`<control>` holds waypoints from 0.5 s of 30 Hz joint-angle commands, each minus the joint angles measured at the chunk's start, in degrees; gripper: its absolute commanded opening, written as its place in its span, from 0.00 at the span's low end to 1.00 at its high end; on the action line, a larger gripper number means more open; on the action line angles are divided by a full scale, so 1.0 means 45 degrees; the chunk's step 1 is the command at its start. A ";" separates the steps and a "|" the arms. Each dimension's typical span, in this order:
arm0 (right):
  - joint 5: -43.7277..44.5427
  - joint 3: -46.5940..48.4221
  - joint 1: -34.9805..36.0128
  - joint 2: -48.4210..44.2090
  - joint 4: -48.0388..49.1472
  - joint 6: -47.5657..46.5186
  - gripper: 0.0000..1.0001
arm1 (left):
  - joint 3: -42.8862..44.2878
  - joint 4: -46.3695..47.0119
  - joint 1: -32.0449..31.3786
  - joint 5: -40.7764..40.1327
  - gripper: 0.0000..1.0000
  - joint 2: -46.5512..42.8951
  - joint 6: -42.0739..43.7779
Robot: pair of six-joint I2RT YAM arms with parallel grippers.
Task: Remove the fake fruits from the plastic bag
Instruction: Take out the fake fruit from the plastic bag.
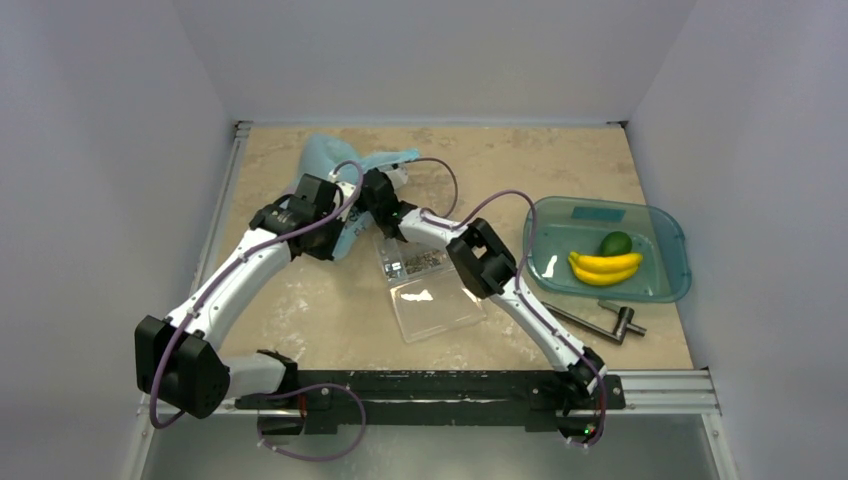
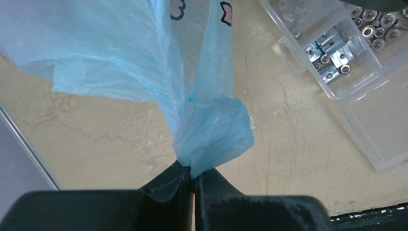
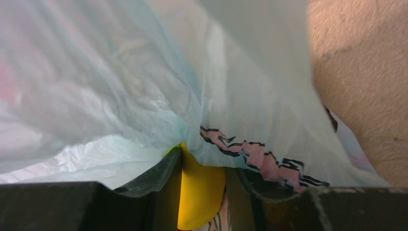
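Note:
The light-blue plastic bag (image 1: 325, 165) lies at the back of the table. My left gripper (image 2: 195, 179) is shut on a bunched corner of the bag (image 2: 211, 130) and holds it up. My right gripper (image 3: 204, 168) is inside the bag's mouth, its jaws closed on a yellow fake fruit (image 3: 199, 195), with bag film (image 3: 144, 96) draped over them. In the top view the right gripper (image 1: 378, 190) is at the bag's edge. Yellow bananas (image 1: 604, 267) and a green fruit (image 1: 615, 243) lie in the teal tray (image 1: 670, 285).
A clear plastic box (image 1: 425, 285) with metal nuts (image 2: 337, 55) lies open in the middle, just right of the bag. A metal tool (image 1: 600, 322) lies near the front right. The tray stands at the right edge.

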 commanded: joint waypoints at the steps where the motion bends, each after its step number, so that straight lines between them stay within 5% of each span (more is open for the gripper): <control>1: -0.0666 -0.1703 -0.0324 -0.0623 0.1455 -0.0925 0.26 | -0.0008 -0.0067 -0.0091 -0.0697 0.00 -0.0188 0.0102; 8: -0.1994 -0.4958 -0.0762 -0.2915 0.4580 -0.1213 0.07 | -0.0080 0.0149 -0.0092 -0.1212 0.00 -0.0426 -0.0047; 15: -0.4021 -0.8438 -0.1096 -0.5201 0.7603 -0.0486 0.01 | -0.0269 0.0553 -0.0087 -0.1347 0.00 -0.1116 -0.0058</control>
